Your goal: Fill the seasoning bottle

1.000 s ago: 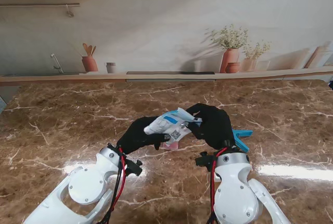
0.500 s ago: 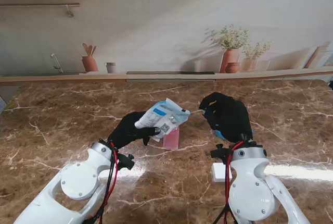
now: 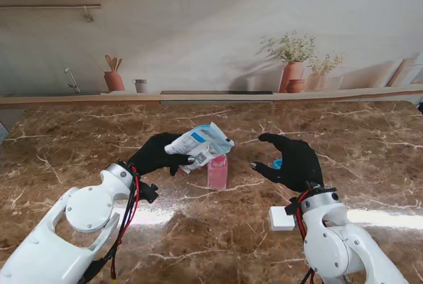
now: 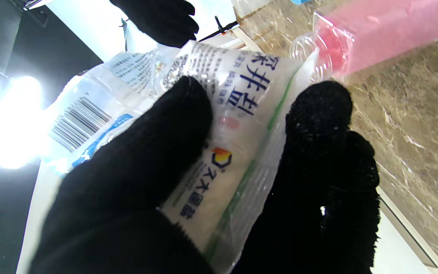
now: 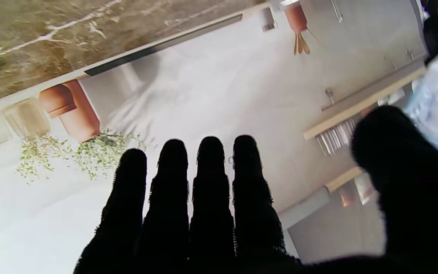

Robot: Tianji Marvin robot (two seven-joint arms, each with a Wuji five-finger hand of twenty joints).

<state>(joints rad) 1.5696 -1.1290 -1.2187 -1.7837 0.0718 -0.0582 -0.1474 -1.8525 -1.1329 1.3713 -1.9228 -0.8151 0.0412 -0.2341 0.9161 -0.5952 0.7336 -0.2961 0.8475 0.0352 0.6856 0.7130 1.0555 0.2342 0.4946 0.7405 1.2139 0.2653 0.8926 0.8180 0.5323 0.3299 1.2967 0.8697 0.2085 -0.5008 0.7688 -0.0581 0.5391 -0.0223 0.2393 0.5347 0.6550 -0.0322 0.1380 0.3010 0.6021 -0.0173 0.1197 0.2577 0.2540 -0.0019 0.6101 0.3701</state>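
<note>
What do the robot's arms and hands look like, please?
Both arms are glossy white with rounded shells; the left arm has a round cap at one joint. Red and black cables run along each wrist. The left hand and right hand are five-fingered, in black knit gloves.
</note>
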